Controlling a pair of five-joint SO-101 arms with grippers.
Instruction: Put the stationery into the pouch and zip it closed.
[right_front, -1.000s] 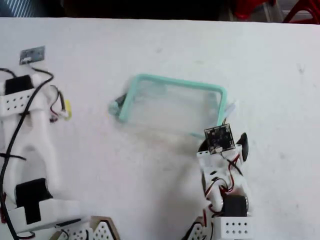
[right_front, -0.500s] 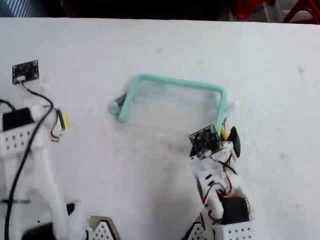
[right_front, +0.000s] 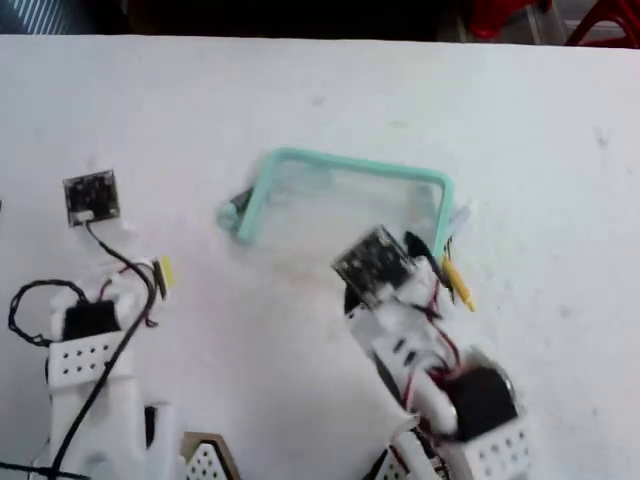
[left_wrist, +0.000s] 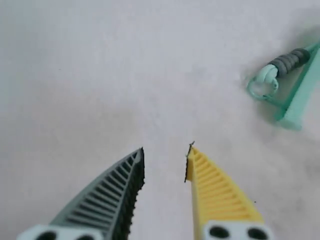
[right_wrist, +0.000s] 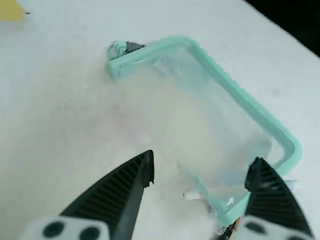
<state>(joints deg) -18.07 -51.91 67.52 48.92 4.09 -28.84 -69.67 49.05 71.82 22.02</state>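
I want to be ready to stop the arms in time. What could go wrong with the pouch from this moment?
1. The right end effector is open over one corner of the pouch. The pouch lies flat and loose on the table, so closing there may drag or crumple it.
2. The left end effector is open over bare table, apart from the zip pull. If the pouch shifts, the pull may move out of its line.

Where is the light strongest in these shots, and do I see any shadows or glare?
High view: bright, even light on the white table; the clear pouch shows mostly by its mint edge. Left wrist view: faint soft shadow by the zipper pull. Right wrist view: pale sheen on the pouch, darkness beyond the table.
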